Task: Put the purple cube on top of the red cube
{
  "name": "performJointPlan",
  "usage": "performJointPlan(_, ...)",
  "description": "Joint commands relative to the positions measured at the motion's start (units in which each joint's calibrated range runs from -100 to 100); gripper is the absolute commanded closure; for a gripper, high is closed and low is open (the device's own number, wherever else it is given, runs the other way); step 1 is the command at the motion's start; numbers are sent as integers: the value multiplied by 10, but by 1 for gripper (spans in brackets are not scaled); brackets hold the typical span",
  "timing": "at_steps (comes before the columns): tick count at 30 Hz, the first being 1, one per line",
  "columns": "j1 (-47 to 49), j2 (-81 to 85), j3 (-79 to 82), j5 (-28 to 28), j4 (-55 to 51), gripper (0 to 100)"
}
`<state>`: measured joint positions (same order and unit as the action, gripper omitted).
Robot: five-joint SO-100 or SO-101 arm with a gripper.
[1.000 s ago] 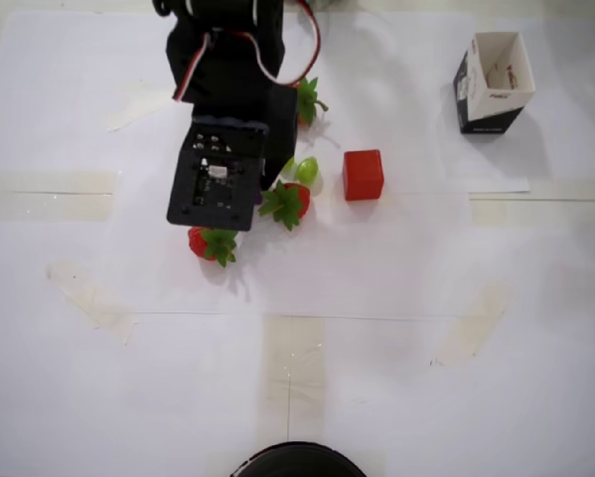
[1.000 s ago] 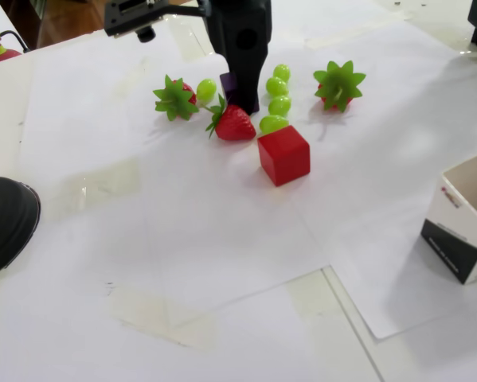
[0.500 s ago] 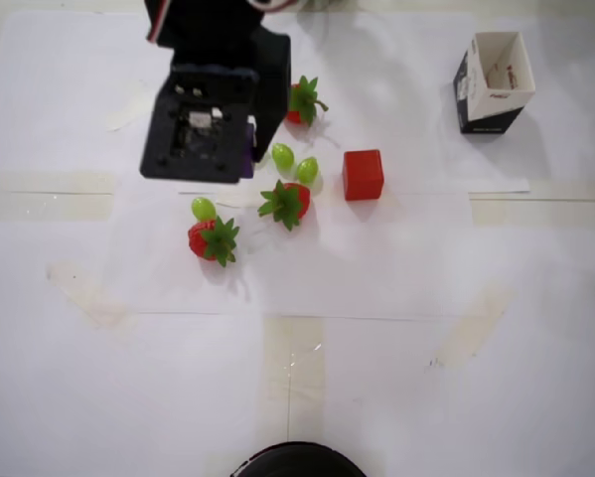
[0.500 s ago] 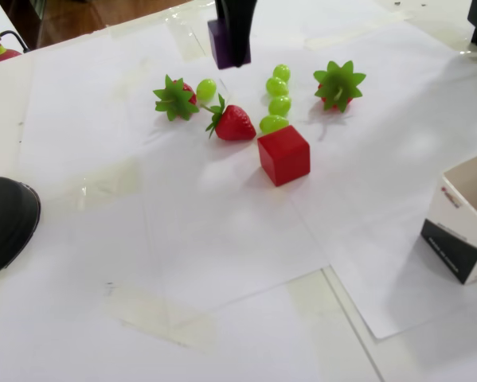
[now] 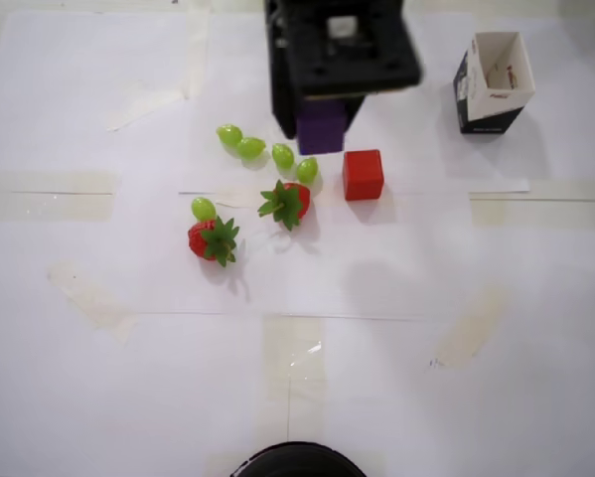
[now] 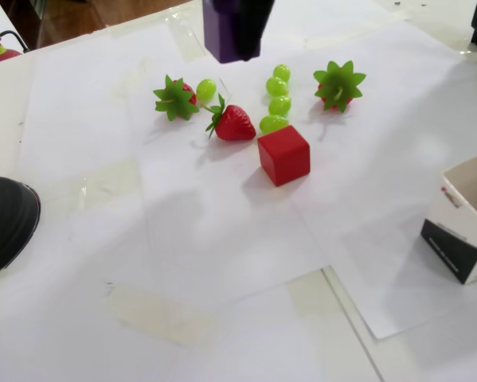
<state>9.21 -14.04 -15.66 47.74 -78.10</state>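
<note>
My gripper (image 5: 324, 117) is shut on the purple cube (image 5: 322, 129) and holds it in the air above the table. In the fixed view the gripper (image 6: 240, 24) comes in from the top edge with the purple cube (image 6: 220, 33) between its dark fingers. The red cube (image 5: 363, 174) stands on the white paper, just right of and below the held cube in the overhead view. In the fixed view the red cube (image 6: 284, 154) stands in front of the grapes, well below the held cube.
Strawberries (image 5: 289, 202) (image 5: 213, 239) (image 6: 338, 83) and several green grapes (image 5: 250, 147) (image 6: 279, 104) lie left of and around the red cube. An open cardboard box (image 5: 493, 81) (image 6: 465, 223) stands off to one side. A black rounded object (image 6: 3, 223) sits at the table edge.
</note>
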Motion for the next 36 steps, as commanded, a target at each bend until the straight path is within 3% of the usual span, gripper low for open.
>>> performJointPlan(1,40,60,52,9,29,88)
performJointPlan(11,46,69,183,9,98,88)
performJointPlan(36,40,36,221,8,172,88)
